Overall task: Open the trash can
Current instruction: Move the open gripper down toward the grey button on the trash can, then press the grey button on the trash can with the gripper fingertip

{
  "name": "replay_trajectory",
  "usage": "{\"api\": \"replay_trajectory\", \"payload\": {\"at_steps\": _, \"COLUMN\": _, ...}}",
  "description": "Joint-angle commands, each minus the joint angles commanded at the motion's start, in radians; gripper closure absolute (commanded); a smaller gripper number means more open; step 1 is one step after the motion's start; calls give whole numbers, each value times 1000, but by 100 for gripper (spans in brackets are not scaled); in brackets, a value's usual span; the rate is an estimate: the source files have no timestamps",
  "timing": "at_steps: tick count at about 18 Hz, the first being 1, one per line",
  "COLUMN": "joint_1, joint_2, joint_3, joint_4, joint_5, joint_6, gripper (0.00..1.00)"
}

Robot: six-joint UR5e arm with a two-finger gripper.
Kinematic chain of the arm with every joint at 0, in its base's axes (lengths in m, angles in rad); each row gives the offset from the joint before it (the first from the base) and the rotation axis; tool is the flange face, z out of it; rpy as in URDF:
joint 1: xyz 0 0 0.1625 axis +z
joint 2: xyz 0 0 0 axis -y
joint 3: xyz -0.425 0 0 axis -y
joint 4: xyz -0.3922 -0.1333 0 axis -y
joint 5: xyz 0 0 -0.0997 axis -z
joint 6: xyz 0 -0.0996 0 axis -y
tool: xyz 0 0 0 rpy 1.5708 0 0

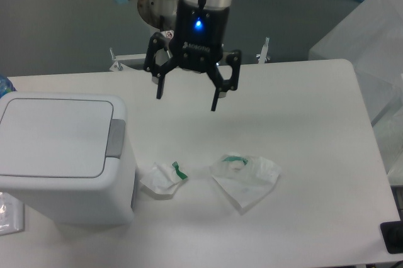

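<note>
The boxy white plastic trash can (63, 161), seen at the white counter's (302, 155) near-left corner with its flat lid not yet raised, is approached from above-right by the empty, spread-fingered black claw (187, 98).

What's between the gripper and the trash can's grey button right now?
Only bare white table: nothing lies between the open gripper and the grey button on the trash can in the fixed camera view.

Even, bright overhead light; soft faint shadows on table (302, 155); slight overall softness, cool colour cast.
</note>
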Motion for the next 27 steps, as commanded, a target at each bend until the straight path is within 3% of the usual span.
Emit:
{"api": "replay_trajectory", "payload": {"at_steps": 4, "joint_1": -35, "joint_2": -31, "joint_3": -14, "joint_4": 49, "joint_5": 3, "joint_6": -73, "gripper": 0}}
{"api": "replay_trajectory", "payload": {"at_steps": 27, "joint_1": -100, "joint_2": -88, "joint_3": -15, "joint_4": 72, "joint_5": 5, "joint_6": -94, "gripper": 0}}
